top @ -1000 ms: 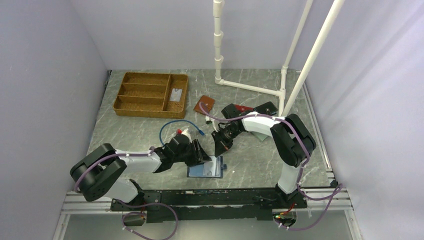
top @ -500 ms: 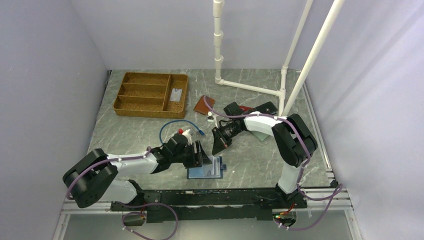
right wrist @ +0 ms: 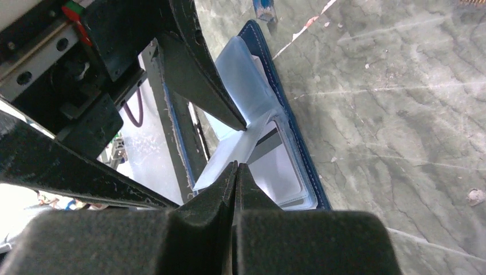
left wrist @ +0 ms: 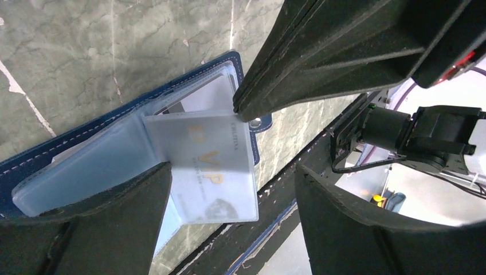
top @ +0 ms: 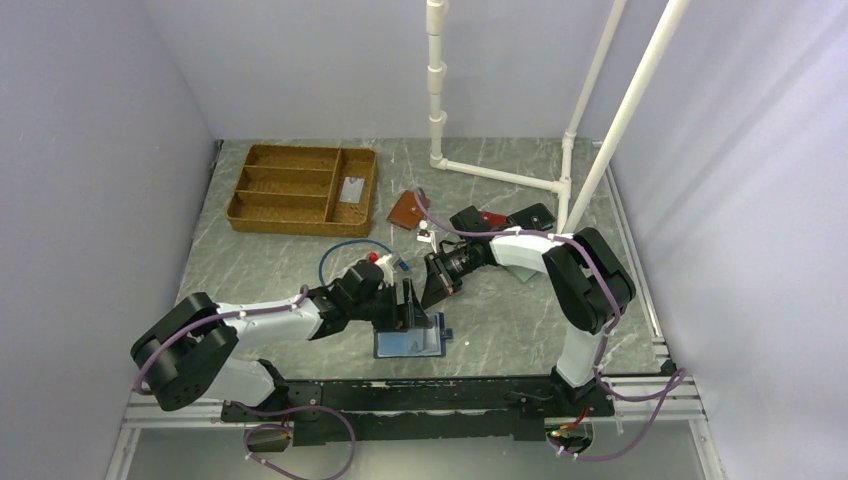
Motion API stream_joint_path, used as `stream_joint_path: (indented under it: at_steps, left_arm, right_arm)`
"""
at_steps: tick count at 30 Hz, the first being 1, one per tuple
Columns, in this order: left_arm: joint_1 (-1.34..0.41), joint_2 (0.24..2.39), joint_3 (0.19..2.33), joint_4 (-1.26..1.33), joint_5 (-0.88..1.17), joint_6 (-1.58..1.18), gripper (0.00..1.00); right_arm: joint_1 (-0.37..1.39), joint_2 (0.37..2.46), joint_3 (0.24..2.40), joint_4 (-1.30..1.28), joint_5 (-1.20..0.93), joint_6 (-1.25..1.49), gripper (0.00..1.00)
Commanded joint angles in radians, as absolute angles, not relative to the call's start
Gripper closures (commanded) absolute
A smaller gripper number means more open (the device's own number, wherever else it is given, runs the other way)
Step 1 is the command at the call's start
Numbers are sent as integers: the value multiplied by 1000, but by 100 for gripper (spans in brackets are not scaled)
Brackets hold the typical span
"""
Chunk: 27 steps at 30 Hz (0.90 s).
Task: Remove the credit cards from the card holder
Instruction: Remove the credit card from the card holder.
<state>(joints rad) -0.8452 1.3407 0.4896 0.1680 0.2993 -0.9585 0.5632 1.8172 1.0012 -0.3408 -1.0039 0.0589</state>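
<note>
While the left gripper (left wrist: 232, 189) hangs spread over the open card holder (top: 410, 345) on the table (top: 260, 270), the right gripper (right wrist: 235, 167), pressed shut against a sleeved credit card (left wrist: 212, 166), could drag the unpinned holder along.

Pale lavender walls (top: 90, 120) enclose a grey marbled table (top: 260, 260) with a white pipe frame (top: 437, 90) behind.

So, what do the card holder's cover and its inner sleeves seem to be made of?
The card holder looks like navy leather or imitation, matt, with pale stitching along the edge. The inner sleeves look like clear, frosted plastic: the print of a credit card shows through.
</note>
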Motion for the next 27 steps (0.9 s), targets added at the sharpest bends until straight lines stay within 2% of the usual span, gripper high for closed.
stream_joint_path:
  at_steps: [1, 6, 13, 15, 23, 27]
  left_arm:
    - [-864, 1362, 567, 59, 253, -936, 17]
    - [-874, 1381, 609, -55, 198, -945, 20]
    - [-876, 1370, 622, -109, 172, -945, 48]
    - [-876, 1359, 621, -126, 161, -944, 62]
    - [-876, 1312, 601, -169, 131, -946, 81]
    - [-876, 1285, 586, -187, 120, -946, 85]
  right_arm:
    - [559, 1778, 985, -261, -1065, 119, 100]
    - [559, 1781, 974, -220, -1089, 160, 100]
    - [560, 1784, 963, -187, -1130, 190, 100]
    - [559, 1785, 963, -186, -1138, 191, 99]
    - [559, 1780, 979, -211, -1173, 159, 65]
    - [560, 1777, 1002, -280, -1162, 76, 55]
